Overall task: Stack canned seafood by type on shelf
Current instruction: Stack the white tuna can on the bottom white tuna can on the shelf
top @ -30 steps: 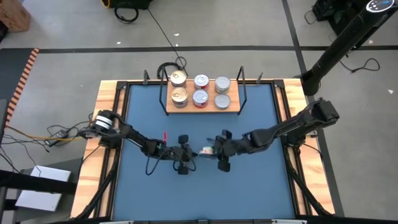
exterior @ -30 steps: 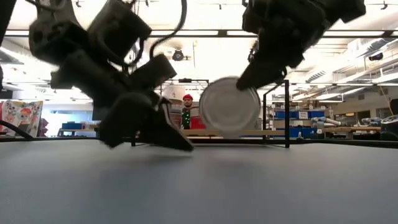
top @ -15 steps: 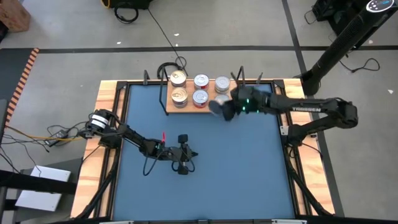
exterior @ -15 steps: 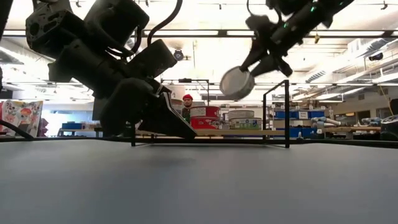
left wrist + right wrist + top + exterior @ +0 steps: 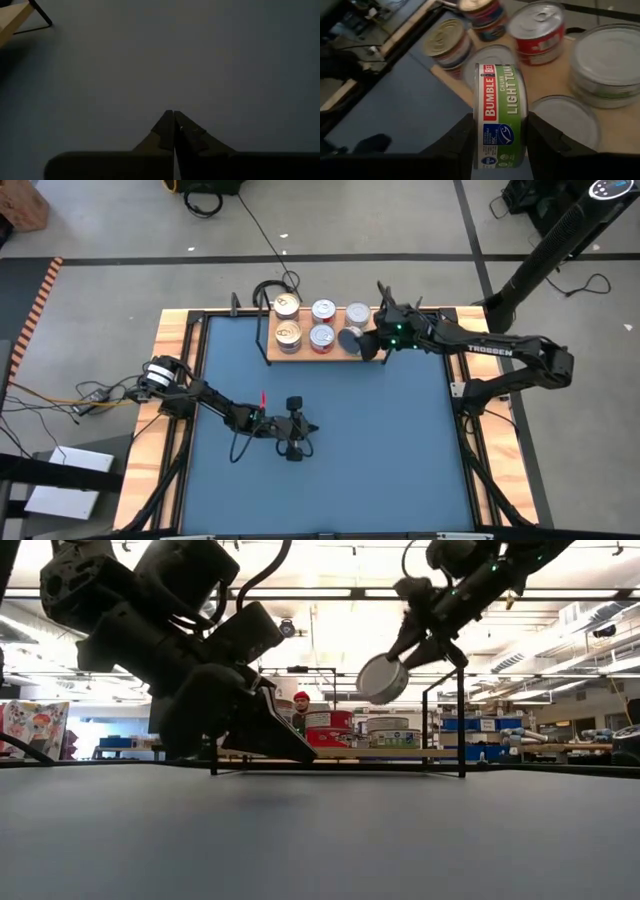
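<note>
The canned seafood in play is a green-labelled tin [image 5: 499, 117], and you are seeing it clamped on edge between the two fingers of the right gripper [image 5: 499, 135], one finger [image 5: 454, 142] pressing each flat face. In the low view the right gripper [image 5: 415, 640] is holding this tin [image 5: 383, 678] in the air, tilted, above the level of the shelf board. In the high view the right gripper [image 5: 372, 340] is hanging over the right-hand part of the shelf [image 5: 300, 356], with the tin [image 5: 349, 340] at its tip.

Looking past the tin, you are finding six more tins standing on the light-wood shelf [image 5: 555, 80]. Two silver-topped tins [image 5: 610, 62] are sitting just beside the gripper at the shelf's right end. A red-sided tin [image 5: 539, 32] is standing in the middle column, with another tin [image 5: 323, 310] behind it. Two gold-topped tins [image 5: 447, 42] are occupying the left column. Black wire frames are standing at both ends of the shelf.

The left gripper [image 5: 173, 131] is waiting low over the blue table [image 5: 400, 450], well apart from the shelf, with its fingers pressed together and nothing between them. In the high view it [image 5: 298, 430] is sitting left of the table's middle.

In the low view, a person [image 5: 301, 712] in a red cap is showing in the room beyond the shelf.
</note>
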Robot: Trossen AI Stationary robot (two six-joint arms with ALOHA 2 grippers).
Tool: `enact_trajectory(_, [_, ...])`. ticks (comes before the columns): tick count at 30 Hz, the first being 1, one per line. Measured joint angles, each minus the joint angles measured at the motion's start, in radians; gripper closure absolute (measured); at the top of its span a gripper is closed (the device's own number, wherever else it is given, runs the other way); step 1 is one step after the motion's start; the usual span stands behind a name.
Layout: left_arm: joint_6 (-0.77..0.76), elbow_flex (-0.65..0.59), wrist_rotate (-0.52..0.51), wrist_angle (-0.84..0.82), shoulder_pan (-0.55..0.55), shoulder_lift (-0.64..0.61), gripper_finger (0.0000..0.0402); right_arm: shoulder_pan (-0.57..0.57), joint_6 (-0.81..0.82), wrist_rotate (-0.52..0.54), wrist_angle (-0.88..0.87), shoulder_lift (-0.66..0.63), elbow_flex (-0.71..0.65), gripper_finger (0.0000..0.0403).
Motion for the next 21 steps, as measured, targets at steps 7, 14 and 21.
enact_trajectory(7, [-0.001,0.000,0.001,0.000,-0.003,0.000,0.0396,0.052,0.023,0.050,0.002,-0.065,0.021,0.0263])
enact_trajectory(14, [0.000,0.000,0.003,-0.008,-0.010,0.000,0.0396,0.170,0.083,0.268,-0.078,-0.241,-0.008,0.0263])
enact_trajectory(21, [0.001,0.000,0.002,-0.008,-0.014,0.000,0.0396,0.406,0.303,0.539,0.291,-0.335,-0.310,0.0263])
